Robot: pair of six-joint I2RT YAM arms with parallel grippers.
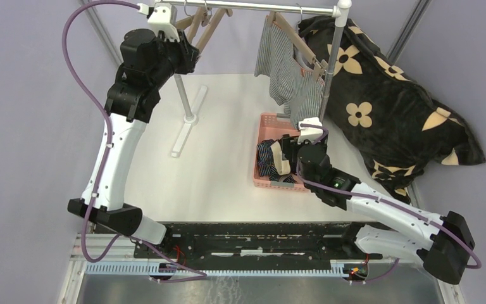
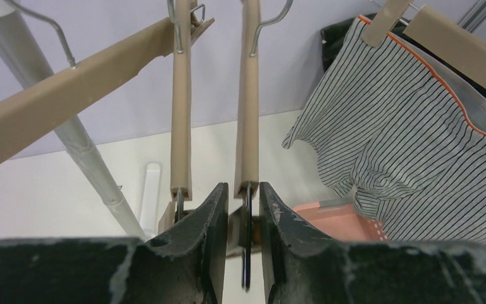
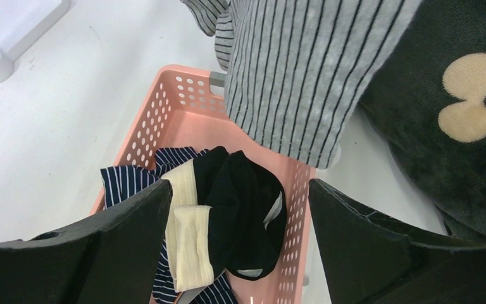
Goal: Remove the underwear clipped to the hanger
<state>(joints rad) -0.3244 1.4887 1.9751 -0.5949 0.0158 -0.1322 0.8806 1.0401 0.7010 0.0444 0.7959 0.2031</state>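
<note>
Left gripper (image 2: 243, 190): nearly together, at the end of a bare wooden hanger (image 2: 248, 95). Right gripper (image 3: 239, 185): spread wide above the pink basket (image 3: 149, 126), touching nothing. Inside it, navy striped pair (image 3: 126, 180) and black pair (image 3: 247, 202); clipped overhead, grey striped pair (image 3: 291, 76).

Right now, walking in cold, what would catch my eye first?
The grey-and-white striped cloth underwear hanging from a wooden hanger on the far rail, beside a big black flower-print cushion. Below it, the right claw hangs open over a pink perforated plastic basket holding a navy striped pair and a black pair.
</note>
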